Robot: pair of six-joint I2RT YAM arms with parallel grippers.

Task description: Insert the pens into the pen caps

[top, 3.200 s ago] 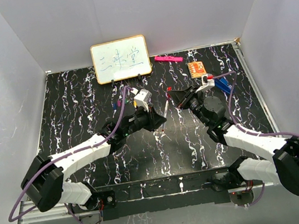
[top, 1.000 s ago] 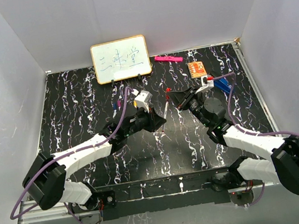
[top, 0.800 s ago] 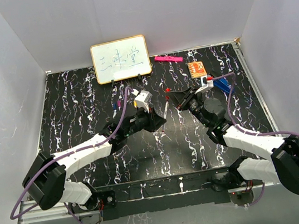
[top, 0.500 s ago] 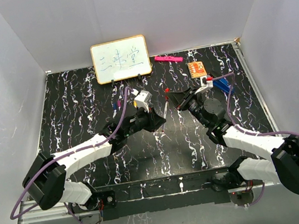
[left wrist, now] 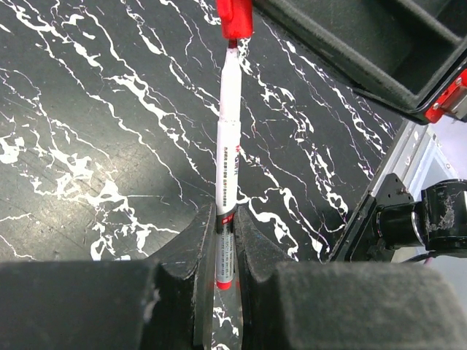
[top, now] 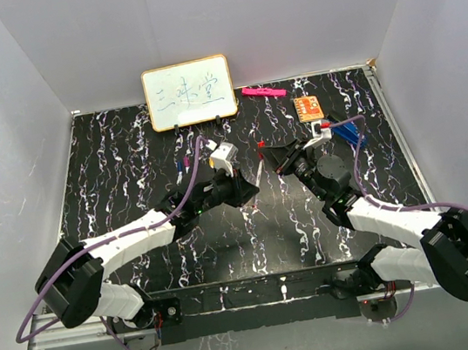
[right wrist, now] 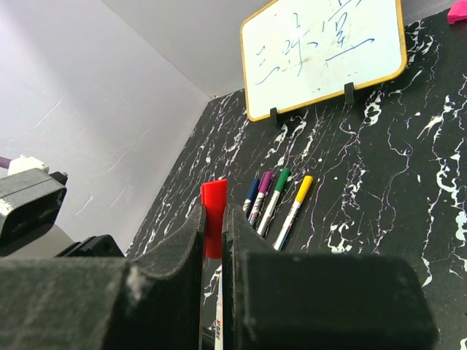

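Over marbled tabletop (top: 117, 157), left jaws' pen (left wrist: 228, 146) meets right jaws' red cap (right wrist: 213, 215).

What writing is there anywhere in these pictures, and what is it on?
"三味堂", roughly, handwritten on the whiteboard.
Red print along the pen in the left gripper: too small to read.
Orange card at the back: too small to read.
Red cap in the right gripper: no writing shows.
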